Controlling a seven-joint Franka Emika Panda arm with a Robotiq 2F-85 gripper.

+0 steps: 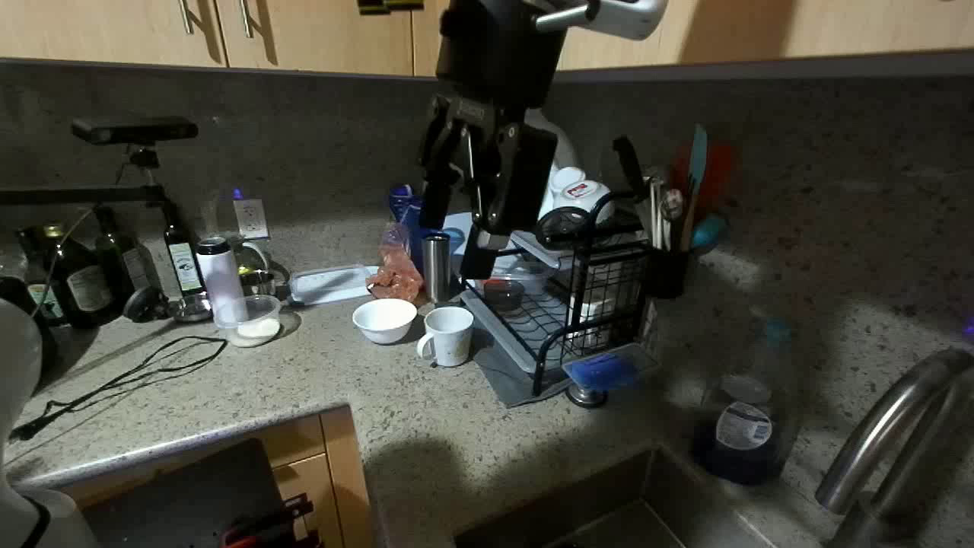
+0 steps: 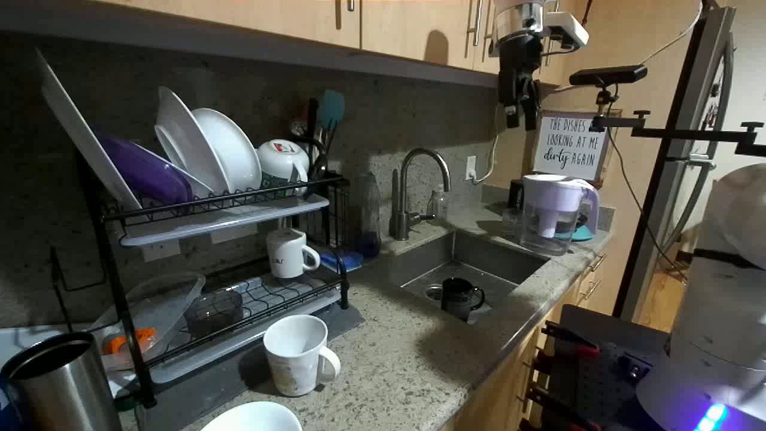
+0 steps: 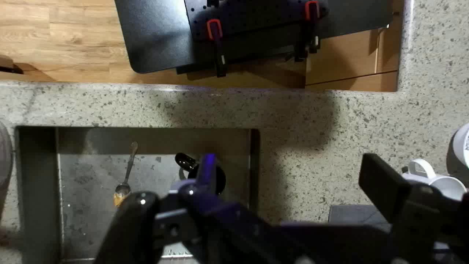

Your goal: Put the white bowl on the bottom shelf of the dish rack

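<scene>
The fingers (image 3: 381,183) are spread apart with nothing between them, and the gripper (image 3: 287,174) hangs high over the counter (image 3: 311,124) beside the sink (image 3: 154,141). The step in hand, I judge, is the reach for the bowl (image 1: 384,320). It is best to carry the fingers across well above the mug (image 1: 449,335) and come down only once they are past its handle. One finger should then go inside the bowl's rim and one outside, on the side away from the mug, with a light pinch so that nothing tips.

The bowl sits upright on the counter, far below the fingers and well off to one side, just past the mug when looking from the sink. At the right border of the wrist view, probably only a slice of it shows.

Near the mug stands the rack (image 1: 612,281); its bottom shelf (image 2: 266,296) has a bare stretch between a dark box (image 2: 214,314) and a second mug (image 2: 286,257). A level, low entry under the top shelf (image 2: 227,218) looks safest.
</scene>
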